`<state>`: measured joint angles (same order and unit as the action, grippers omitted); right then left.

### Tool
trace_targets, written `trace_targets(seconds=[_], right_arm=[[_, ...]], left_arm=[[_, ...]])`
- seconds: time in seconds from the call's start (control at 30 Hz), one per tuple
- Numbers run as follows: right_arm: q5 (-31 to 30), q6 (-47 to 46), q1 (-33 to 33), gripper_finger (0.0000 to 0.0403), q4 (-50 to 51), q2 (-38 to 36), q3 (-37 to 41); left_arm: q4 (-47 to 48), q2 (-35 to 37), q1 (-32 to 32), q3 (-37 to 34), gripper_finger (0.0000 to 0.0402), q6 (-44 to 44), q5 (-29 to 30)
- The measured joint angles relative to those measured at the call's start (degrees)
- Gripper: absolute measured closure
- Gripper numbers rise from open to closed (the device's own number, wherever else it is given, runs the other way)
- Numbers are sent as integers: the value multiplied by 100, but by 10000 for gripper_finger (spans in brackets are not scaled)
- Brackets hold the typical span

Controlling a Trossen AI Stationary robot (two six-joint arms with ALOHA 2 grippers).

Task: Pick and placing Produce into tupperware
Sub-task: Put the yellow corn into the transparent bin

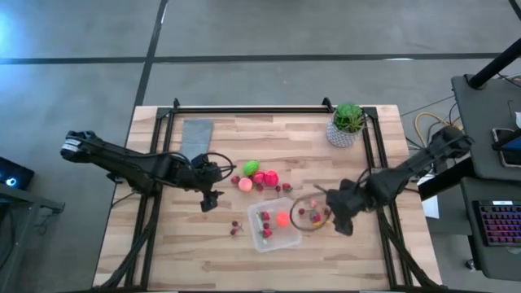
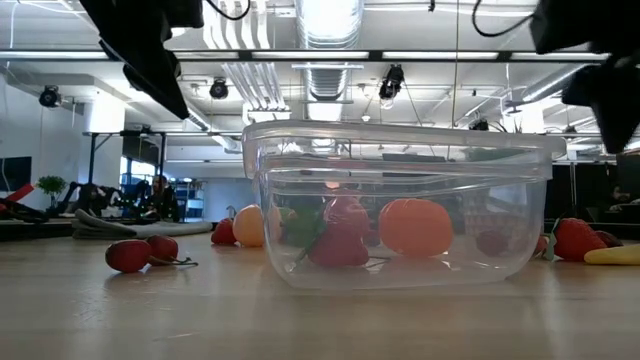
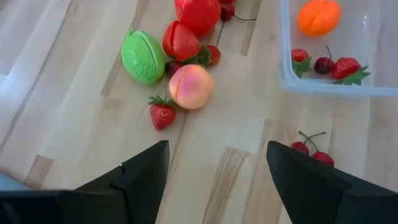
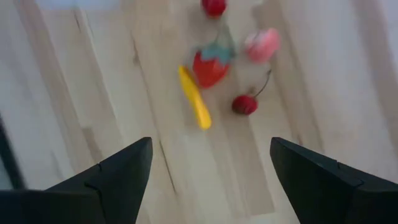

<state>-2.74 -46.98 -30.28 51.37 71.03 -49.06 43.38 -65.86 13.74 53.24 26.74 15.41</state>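
The clear tupperware (image 1: 273, 226) stands near the table's middle and holds an orange piece (image 3: 318, 17), strawberries and a cherry. To its far left lies a cluster of produce: a green piece (image 3: 143, 57), a peach-coloured piece (image 3: 191, 87), red pieces (image 3: 186, 34) and a strawberry (image 3: 162, 115). Two cherries (image 1: 236, 229) lie to the left of the tupperware. My left gripper (image 3: 217, 146) hovers open above the wood near that cluster (image 1: 210, 198). My right gripper (image 4: 211, 142) hangs open at the tupperware's right (image 1: 340, 221), above a strawberry (image 4: 210, 67), a yellow piece (image 4: 194, 96) and a cherry (image 4: 244, 104).
A green plant in a white pot (image 1: 348, 124) stands at the far right. A flat grey cloth (image 1: 198, 134) lies at the far left. My right gripper's thin cable loops right of the tupperware, above some small red pieces. Bare wood stretches along the near edge.
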Motion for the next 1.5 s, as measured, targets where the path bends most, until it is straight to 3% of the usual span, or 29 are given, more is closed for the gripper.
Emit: trace_targets(seconds=[0.23,0.57,0.9,1.5], right_arm=[[-147,152,-597,101,-483,834,-59],[-160,445,-658,139,-728,1850,-341],[-484,398,-609,178,-897,2091,-343],[-385,1153,-242,177,-1043,2283,-238]], left_arm=[[9,-10,0,-9,146,-7,0],[8,-53,0,-13,146,-13,2],[5,-51,0,-18,146,-20,4],[0,-51,1,-18,146,-63,4]])
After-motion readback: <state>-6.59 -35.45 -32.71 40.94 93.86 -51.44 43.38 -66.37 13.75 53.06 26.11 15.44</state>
